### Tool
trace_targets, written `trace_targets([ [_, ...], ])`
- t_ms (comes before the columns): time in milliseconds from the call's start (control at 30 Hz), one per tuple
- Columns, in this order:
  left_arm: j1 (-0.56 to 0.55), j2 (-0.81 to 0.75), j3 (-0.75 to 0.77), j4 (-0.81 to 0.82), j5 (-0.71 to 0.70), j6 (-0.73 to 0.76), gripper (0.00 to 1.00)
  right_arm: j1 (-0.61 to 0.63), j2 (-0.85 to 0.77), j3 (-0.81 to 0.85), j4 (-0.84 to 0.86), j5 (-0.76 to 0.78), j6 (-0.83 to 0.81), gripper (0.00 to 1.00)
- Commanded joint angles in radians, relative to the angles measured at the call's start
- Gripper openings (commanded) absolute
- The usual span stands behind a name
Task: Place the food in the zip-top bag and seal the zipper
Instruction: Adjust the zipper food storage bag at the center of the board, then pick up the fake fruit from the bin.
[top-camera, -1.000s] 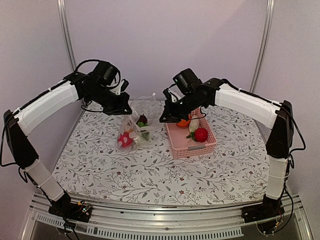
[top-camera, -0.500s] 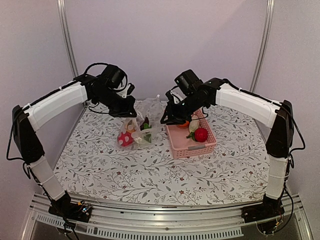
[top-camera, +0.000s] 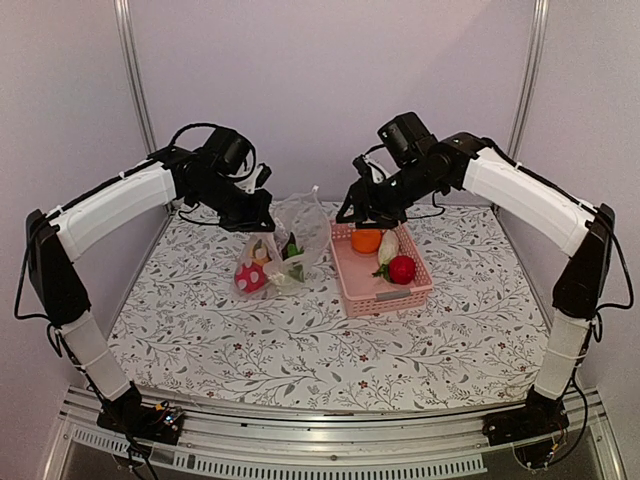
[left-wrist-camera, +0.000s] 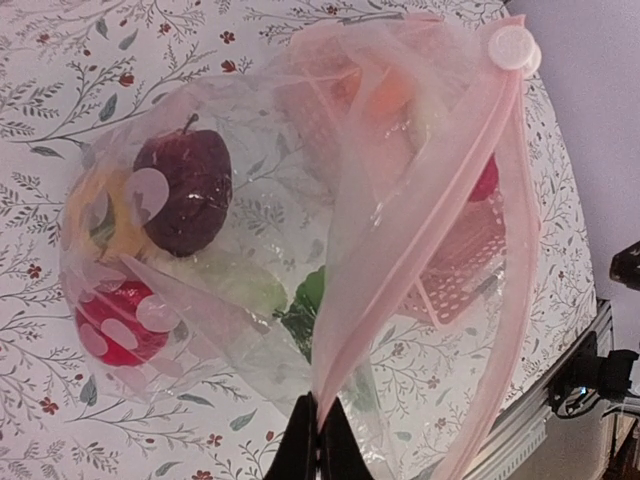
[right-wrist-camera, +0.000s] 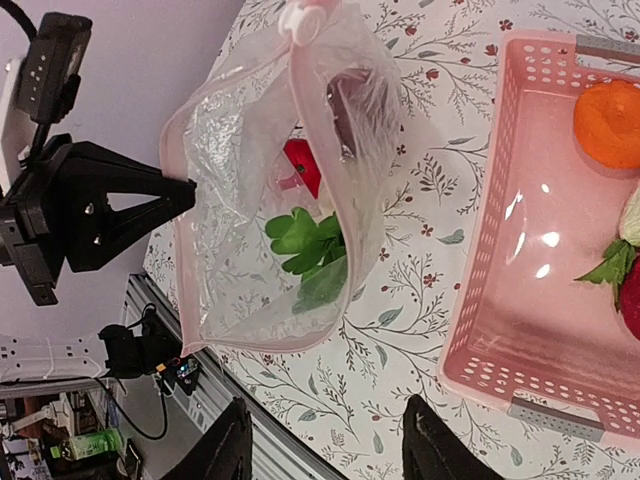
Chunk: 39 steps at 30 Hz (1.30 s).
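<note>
Here the zip-top bag (left-wrist-camera: 400, 200) hangs pinched by the left gripper (left-wrist-camera: 318, 445).

Pale lilac walls (top-camera: 330, 80) and 2 metal posts (top-camera: 134, 80) enclose a floral-patterned table (top-camera: 300, 345).

Left arm (top-camera: 110, 205) and right arm (top-camera: 520, 195): white shell links, black joints and wrists, white-wrapped lower links, black base blocks. Thin black cables (top-camera: 186, 130) loop by the left wrist; another hangs at the right elbow. Left fingers (left-wrist-camera: 300, 452) black, slim, tapered. Right fingers (right-wrist-camera: 226, 452) black, rounded tips. Left wrist housing black, triangular.
</note>
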Motion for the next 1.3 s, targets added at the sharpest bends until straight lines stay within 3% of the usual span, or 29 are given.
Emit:
trace_targets([
  [0,-0.006,0.017,0.019,0.010,-0.002,0.017,0.00,-0.073,-0.042,-0.002,-0.080,0.055,-0.063,0.51],
  [267,-0.007,0.012,0.016,0.009,0.002,0.021,0.00,-0.176,-0.056,-0.112,-0.076,0.103,-0.147,0.51],
  [533,-0.005,0.010,0.011,0.009,0.008,0.022,0.00,-0.204,0.030,-0.179,-0.114,0.213,-0.280,0.52],
  [1267,-0.005,0.020,0.033,-0.013,0.021,0.035,0.00,-0.209,0.276,-0.073,-0.120,0.403,-0.359,0.74],
])
